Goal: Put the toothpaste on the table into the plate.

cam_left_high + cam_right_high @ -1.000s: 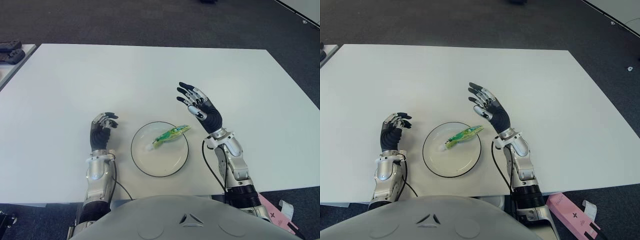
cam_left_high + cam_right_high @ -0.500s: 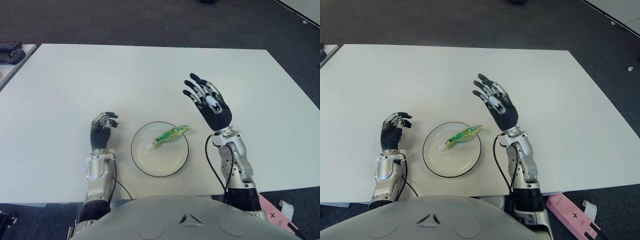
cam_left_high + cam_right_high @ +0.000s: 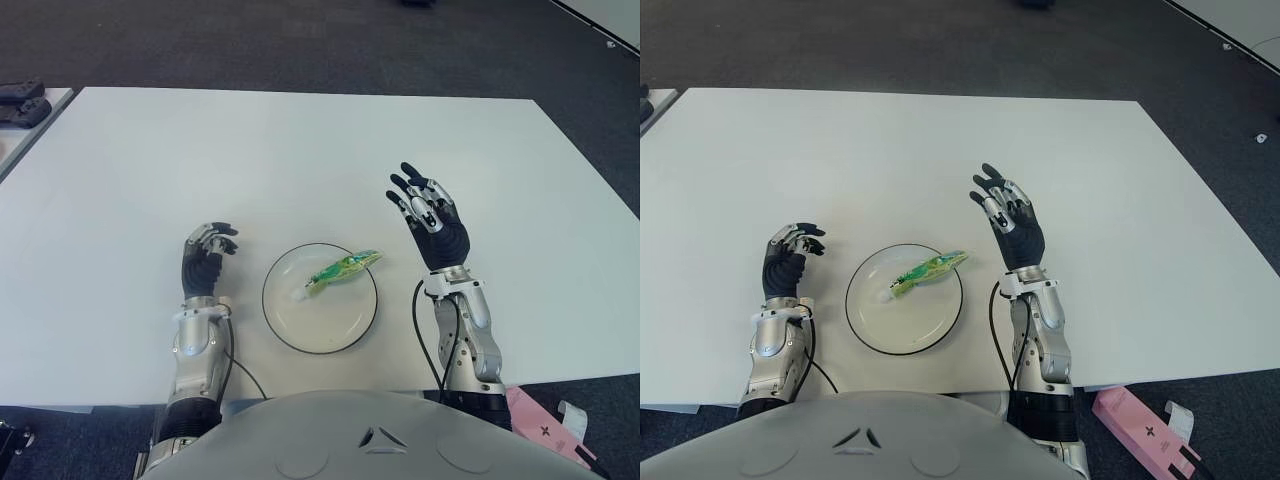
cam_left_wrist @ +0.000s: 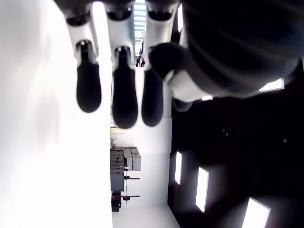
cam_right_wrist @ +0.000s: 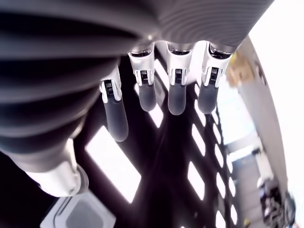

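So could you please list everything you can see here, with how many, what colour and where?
table: one, white, fills most of the eye views.
plate: one, white with a dark rim, at the near edge of the table between the two hands.
toothpaste: one tube, green and yellow, lying in the plate with its far end on the right rim.
pink box: one, on the floor below the table's near right corner.
dark objects: two, on a second white surface at the far left.
floor: dark grey carpet around the table.
left robot hand: fingers curled, empty, left of the plate.
right robot hand: fingers spread, empty, raised right of the plate.
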`<state>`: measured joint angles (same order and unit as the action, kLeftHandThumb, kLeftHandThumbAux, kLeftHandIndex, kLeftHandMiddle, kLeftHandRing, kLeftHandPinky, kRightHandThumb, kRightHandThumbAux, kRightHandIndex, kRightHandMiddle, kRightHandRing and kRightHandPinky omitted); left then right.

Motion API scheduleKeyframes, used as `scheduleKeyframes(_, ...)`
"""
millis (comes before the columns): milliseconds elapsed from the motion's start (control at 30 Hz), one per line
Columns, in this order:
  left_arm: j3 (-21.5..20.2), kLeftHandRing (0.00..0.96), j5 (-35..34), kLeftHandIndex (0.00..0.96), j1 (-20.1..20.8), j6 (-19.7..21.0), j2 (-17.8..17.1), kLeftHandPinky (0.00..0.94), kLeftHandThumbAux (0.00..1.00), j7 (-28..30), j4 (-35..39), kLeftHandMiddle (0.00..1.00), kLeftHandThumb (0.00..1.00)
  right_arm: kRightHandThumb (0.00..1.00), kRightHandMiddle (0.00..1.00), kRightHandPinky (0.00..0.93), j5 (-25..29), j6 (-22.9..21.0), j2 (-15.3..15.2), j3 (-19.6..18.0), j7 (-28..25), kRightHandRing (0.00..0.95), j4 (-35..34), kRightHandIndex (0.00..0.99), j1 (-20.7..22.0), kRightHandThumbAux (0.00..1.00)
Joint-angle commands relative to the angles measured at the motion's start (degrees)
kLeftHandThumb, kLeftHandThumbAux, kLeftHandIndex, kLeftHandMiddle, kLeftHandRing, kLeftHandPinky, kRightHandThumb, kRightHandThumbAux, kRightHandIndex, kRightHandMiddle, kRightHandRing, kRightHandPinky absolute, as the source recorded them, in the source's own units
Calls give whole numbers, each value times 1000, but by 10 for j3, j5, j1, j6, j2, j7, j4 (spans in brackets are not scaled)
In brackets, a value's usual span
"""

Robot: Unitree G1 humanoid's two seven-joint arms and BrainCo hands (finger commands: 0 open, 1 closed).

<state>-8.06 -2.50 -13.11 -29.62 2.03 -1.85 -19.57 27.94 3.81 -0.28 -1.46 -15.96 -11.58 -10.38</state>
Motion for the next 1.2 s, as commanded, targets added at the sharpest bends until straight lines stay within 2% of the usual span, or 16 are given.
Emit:
scheduleKeyframes(33, 2, 582, -8, 425, -27, 35, 6, 553, 677, 6, -48, 475, 836, 310, 411, 449, -40, 26, 19, -15, 35, 417, 22, 373, -6, 777)
scheduleKeyframes(333, 3, 577, -9, 424, -28, 37, 8, 546, 677, 3, -46, 475, 836, 294, 455, 472, -111, 67, 49, -26, 97, 461, 71, 433, -9, 827)
scheduleKeyframes(367, 3, 577, -9, 424, -28, 37, 8, 548, 677, 3, -46, 475, 836, 437, 462, 475, -117, 74, 52, -27, 102, 466, 79, 430, -9, 792)
scheduleKeyframes(400, 3, 577, -8, 424, -28, 35, 8, 550, 677, 3, -46, 475, 836, 529, 466, 477, -125, 91, 55, -30, 106, 469, 104, 429, -6, 769)
scheduleKeyframes(500, 3, 577, -8, 425, -29, 34, 8, 551, 677, 3, -46, 475, 836, 641, 476, 477, -138, 123, 58, -33, 115, 475, 145, 427, 1, 740)
scheduleKeyframes(567, 3, 577, -8, 425, -28, 33, 8, 556, 677, 3, -46, 475, 837, 669, 482, 479, -142, 136, 58, -35, 123, 478, 159, 428, 2, 734)
scheduleKeyframes(900, 5, 576, -3, 426, -30, 31, 10, 558, 677, -2, -42, 475, 837, 699, 499, 487, -142, 164, 53, -41, 136, 492, 208, 429, 9, 726)
scheduleKeyframes(1200, 4, 578, -7, 423, -30, 39, 9, 553, 677, -1, -38, 477, 836, 698, 506, 480, -146, 157, 54, -50, 163, 492, 248, 429, 15, 727)
